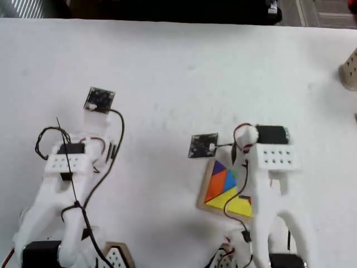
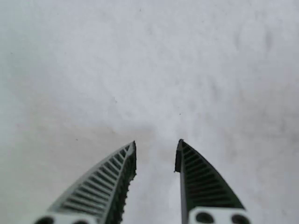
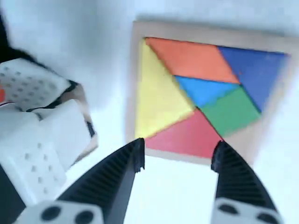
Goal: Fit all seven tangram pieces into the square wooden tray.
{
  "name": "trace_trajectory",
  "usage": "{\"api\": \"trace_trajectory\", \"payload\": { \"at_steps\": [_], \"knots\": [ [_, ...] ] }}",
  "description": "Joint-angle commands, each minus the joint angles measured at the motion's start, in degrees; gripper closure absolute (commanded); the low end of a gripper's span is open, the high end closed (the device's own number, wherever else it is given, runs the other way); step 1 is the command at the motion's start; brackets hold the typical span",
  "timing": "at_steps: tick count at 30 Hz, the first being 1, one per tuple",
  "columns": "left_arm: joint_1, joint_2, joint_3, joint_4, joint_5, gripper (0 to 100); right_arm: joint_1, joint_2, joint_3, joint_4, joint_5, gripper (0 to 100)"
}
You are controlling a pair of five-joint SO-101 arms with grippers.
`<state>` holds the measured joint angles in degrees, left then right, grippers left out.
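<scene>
Square wooden tray (image 3: 132, 84) appears near-full: six tangram pieces (image 3: 196, 58) visible, seventh uncertain. Right gripper (image 3: 179, 147) over tray's edge, left gripper (image 2: 156, 144) well apart from tray; both spread, empty.

Surface: white matte table (image 1: 178, 72), spanning nearly the whole high view.
Far edge: dark band (image 1: 167, 10) behind it.
Far right corner: grey floor (image 1: 326, 12), pale lines.
Right edge: tan perforated object (image 1: 350, 70) on the table.
Light: even, shadows soft.

No text, label, number or sign can be read on any surface in these views.
</scene>
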<state>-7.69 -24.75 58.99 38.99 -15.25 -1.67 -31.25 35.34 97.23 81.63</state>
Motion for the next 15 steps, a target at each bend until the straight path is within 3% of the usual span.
{"api": "trace_trajectory", "payload": {
  "at_steps": [1,7,11,15],
  "knots": [
    [-0.5,-1.9,-0.4,-1.0,-0.4,85,4.4,-8.7,-3.1,0.7,-4.0,76.5],
    [-0.2,-1.9,-0.4,-0.9,-0.2,85,14.1,-13.1,1.5,-0.6,-18.3,80.6],
    [1.2,-2.2,0.3,-0.8,0.2,85,21.6,-13.5,7.8,-6.7,-23.2,99.1],
    [4.6,-4.4,1.9,0.0,0.3,85,30.3,-13.5,13.0,-13.1,-25.1,98.5]
  ]
}}
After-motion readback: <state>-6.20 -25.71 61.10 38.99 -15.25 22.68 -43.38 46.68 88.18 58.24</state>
